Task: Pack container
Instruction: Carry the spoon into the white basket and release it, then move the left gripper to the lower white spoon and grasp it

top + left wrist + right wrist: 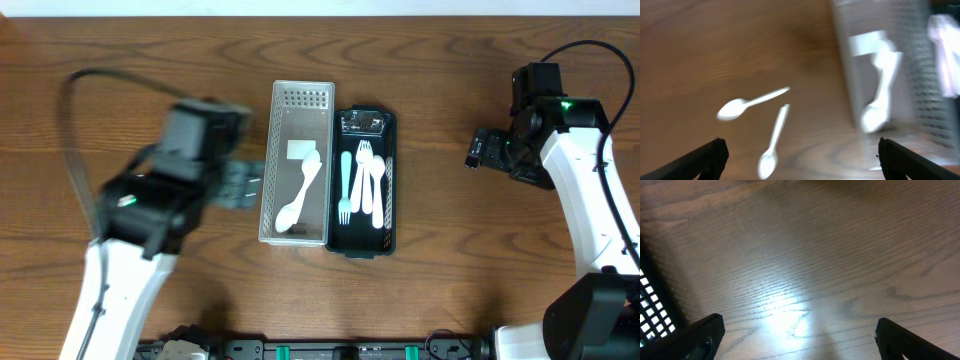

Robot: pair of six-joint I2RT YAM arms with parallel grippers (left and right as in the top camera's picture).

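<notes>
A grey perforated tray (283, 110) and a black container (391, 150) stand side by side at mid-table. Two white spoons (300, 195) and a white square piece (300, 150) lie in the tray. The black container holds a teal fork (345, 185) and white forks (368, 185). My left gripper (240, 185) is blurred, just left of the tray. In the left wrist view it (799, 150) is open above two white spoons (752, 103) (774, 145) lying on the wood, with the tray (845, 75) to the right. My right gripper (478, 150) (797, 322) is open over bare wood.
The left arm (150, 210) hides the two loose spoons in the overhead view. The right arm (590, 190) stands along the table's right side. A corner of the black container (647, 300) shows at the left edge of the right wrist view.
</notes>
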